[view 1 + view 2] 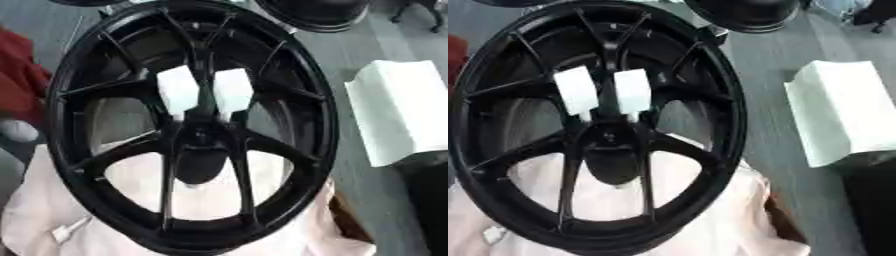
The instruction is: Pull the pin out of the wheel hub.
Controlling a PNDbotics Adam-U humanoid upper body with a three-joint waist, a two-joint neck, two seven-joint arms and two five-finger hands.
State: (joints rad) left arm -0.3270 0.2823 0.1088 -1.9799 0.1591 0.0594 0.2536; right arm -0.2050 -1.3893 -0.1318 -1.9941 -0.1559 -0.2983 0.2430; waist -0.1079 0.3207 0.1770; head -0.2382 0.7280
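The black wheel hub is filling both views, lying on pale pink cloth, two white blocks sitting between its upper spokes. Neither hand is showing; a small white pin lies on the cloth at lower left. Left eye view is showing more red at left.

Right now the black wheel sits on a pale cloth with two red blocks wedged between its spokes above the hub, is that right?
Not quite. The two blocks are white, not red, as the left eye view shows. The rest holds: the black wheel sits on a pale cloth, and the blocks are between the spokes just above the hub.
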